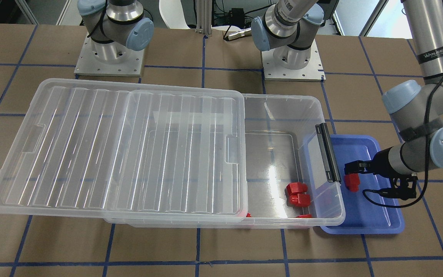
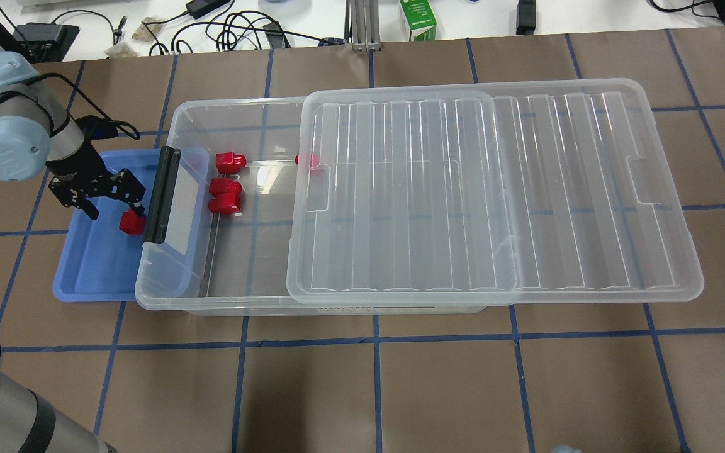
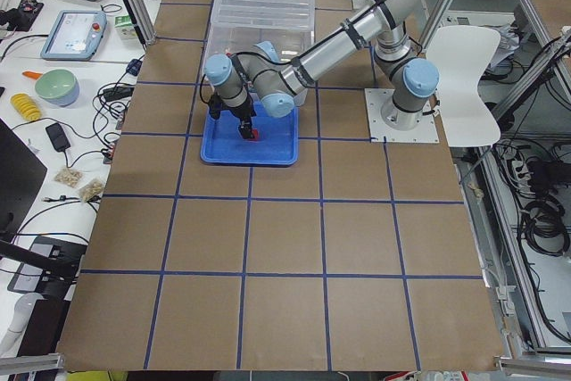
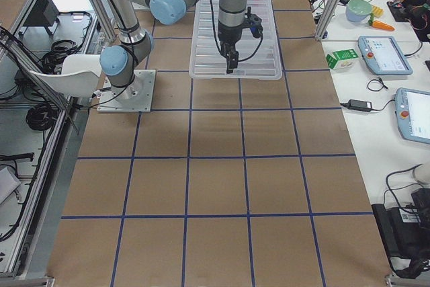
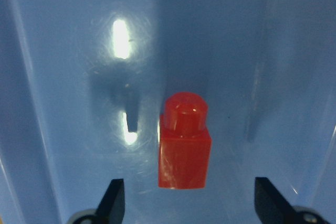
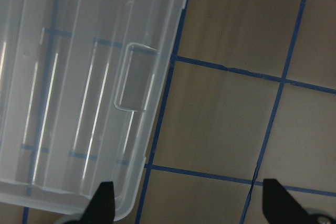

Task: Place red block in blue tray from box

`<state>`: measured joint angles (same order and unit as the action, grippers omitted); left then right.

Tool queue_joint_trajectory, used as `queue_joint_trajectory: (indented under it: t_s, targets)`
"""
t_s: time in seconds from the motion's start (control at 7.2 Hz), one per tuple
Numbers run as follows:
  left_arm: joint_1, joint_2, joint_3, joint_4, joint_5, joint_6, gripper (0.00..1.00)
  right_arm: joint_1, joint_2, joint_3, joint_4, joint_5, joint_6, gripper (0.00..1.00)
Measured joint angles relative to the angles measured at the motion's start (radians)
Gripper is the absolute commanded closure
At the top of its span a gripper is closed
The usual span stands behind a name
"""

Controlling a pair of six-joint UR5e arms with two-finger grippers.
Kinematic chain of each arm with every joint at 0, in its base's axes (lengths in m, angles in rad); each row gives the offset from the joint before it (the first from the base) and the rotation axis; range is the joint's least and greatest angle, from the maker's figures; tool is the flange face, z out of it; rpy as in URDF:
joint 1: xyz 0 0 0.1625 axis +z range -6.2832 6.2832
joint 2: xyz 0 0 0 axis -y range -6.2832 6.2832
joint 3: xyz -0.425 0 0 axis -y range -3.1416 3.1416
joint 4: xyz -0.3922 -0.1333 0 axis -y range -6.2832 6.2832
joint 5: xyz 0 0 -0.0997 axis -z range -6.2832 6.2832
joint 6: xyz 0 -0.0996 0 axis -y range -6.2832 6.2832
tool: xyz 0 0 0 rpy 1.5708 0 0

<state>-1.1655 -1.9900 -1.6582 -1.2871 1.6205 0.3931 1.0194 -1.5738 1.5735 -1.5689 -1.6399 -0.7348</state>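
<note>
Left claw (image 5: 191,201) wide, astride red block (image 5: 184,142) in blue tray (image 5: 63,77); box (image 2: 211,305) latch bar (image 2: 161,195) close beside. Right claw (image 6: 190,201) wide over lid (image 6: 68,77).

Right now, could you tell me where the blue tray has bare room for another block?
The blue tray is bare either side of the red block, toward its rims nearest and farthest from the robot. Crowded: around the block, under the open left gripper, and beside the overhanging latch end of the box.

The red block (image 5: 184,142) is bright red, the blue tray (image 2: 92,270) periwinkle, the box (image 2: 224,302) clear with a ribbed clear lid (image 2: 494,189) and black latch bar (image 2: 162,195), the tabletop (image 2: 438,390) brown with a blue grid.
</note>
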Motion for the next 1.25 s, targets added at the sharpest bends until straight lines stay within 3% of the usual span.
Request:
queue_joint_trajectory:
  t_s: [0.28, 0.56, 0.83, 1.25]
  targets:
    - [-0.032, 0.064, 0.107, -0.111, -0.004, -0.002, 0.0, -0.012, 0.099, 0.023, -0.073, -0.001, 0.046, 0.0]
    - [-0.131, 0.143, 0.186, -0.218, -0.003, -0.068, 0.0, -0.013, 0.128, 0.107, -0.17, 0.0, 0.126, 0.0]
    - [-0.224, 0.248, 0.192, -0.284, -0.007, -0.202, 0.0, -0.012, 0.121, 0.192, -0.259, 0.003, 0.164, 0.0]
    - [-0.314, 0.332, 0.183, -0.334, -0.002, -0.293, 0.0, 0.055, 0.118, 0.216, -0.282, 0.006, 0.252, 0.0]
